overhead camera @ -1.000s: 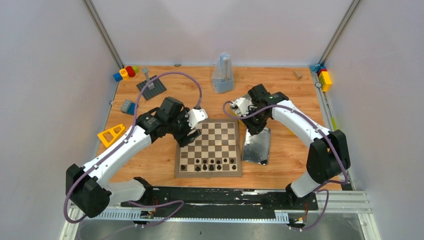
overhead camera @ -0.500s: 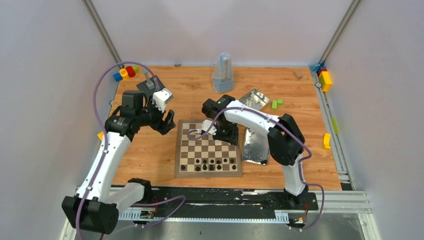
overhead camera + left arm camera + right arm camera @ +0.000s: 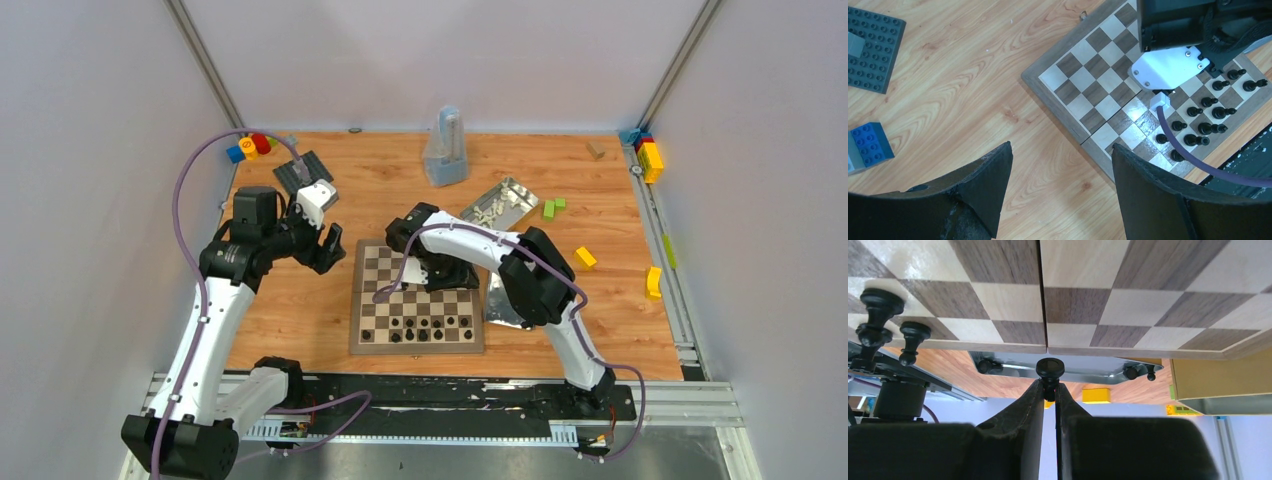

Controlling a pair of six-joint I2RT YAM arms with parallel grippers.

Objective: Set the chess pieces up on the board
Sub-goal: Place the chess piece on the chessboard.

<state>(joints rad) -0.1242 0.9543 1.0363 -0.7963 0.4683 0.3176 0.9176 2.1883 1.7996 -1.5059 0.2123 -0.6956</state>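
Note:
The board [image 3: 378, 262] lies in the middle of the table, with several black chess pieces [image 3: 420, 328] on its two near rows. My right gripper [image 3: 438, 277] hangs over the board's right edge, shut on a black pawn [image 3: 1050, 370] pinched at its neck between the fingertips [image 3: 1049, 386]. More black pieces [image 3: 878, 315] stand on the board at the left of the right wrist view. My left gripper [image 3: 326, 246] is open and empty over bare wood left of the board [image 3: 1098, 70], jaws wide apart [image 3: 1060, 150]. White pieces lie in the far tin [image 3: 500, 205].
A second metal tin [image 3: 512, 297] lies right of the board, with black pieces [image 3: 1135, 372] in it. Green blocks [image 3: 552, 207] and yellow blocks [image 3: 586, 257] lie at the right. A grey studded plate [image 3: 870, 47] and blue block [image 3: 870, 145] lie at the left. A translucent object [image 3: 446, 148] stands at the back.
My left arm has drawn back from the board to the left. My right arm has swung from the tin on the right to over the board, holding a black pawn.

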